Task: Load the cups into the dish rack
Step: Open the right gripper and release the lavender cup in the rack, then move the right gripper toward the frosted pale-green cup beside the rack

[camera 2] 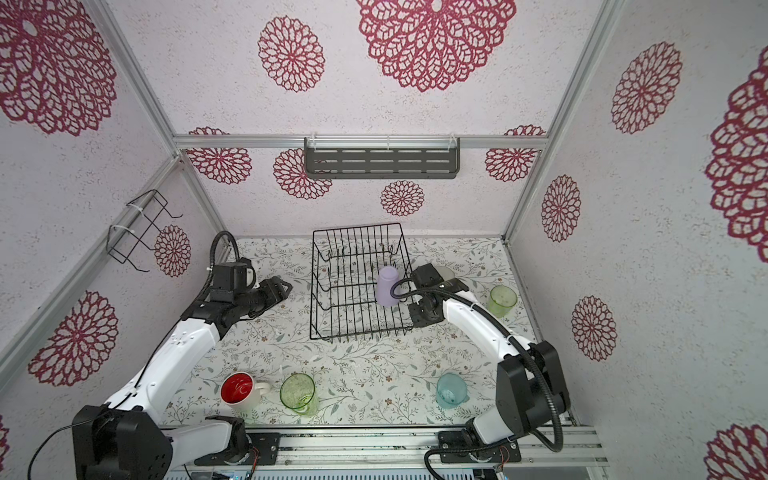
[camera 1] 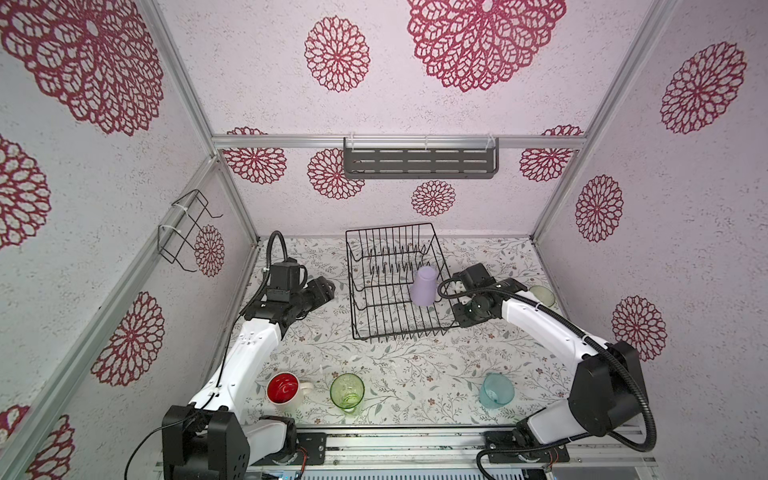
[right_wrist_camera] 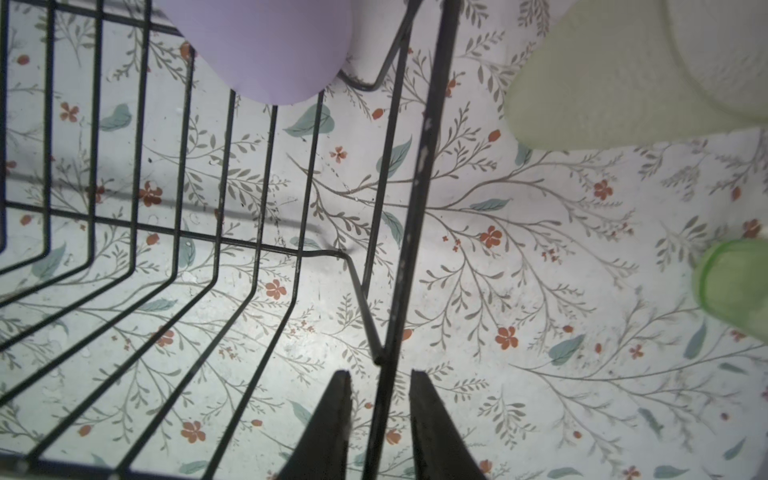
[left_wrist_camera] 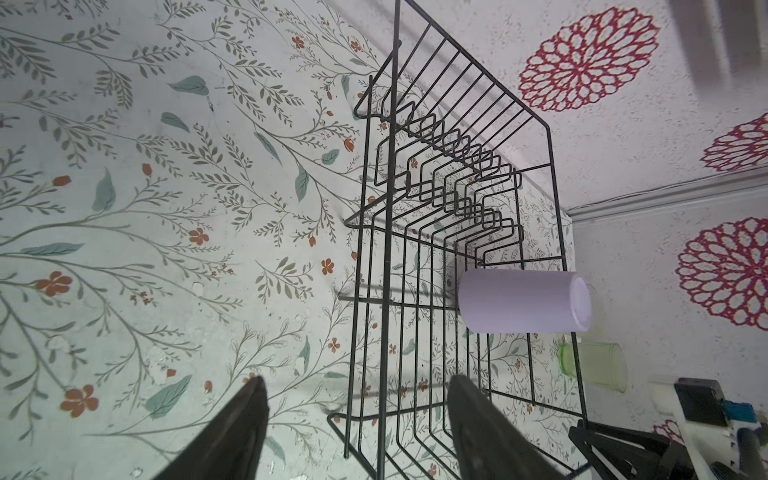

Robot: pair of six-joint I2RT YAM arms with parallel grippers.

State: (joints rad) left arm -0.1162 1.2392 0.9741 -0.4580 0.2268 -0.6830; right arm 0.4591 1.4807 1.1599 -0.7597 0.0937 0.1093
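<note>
Lilac tumbler (camera 1: 424,286) inverted in dish rack (camera 1: 382,266); right gripper (right_wrist_camera: 379,374) slightly parted astride its rim, left gripper (left_wrist_camera: 357,377) spread wide, both empty.

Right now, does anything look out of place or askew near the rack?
Yes. The right gripper straddles the rack's rim wire, one finger inside and one outside, jaws apart, holding nothing. That is an odd place for it. The lilac cup stands upside down in the rack. Nothing looks spilled or broken.
</note>
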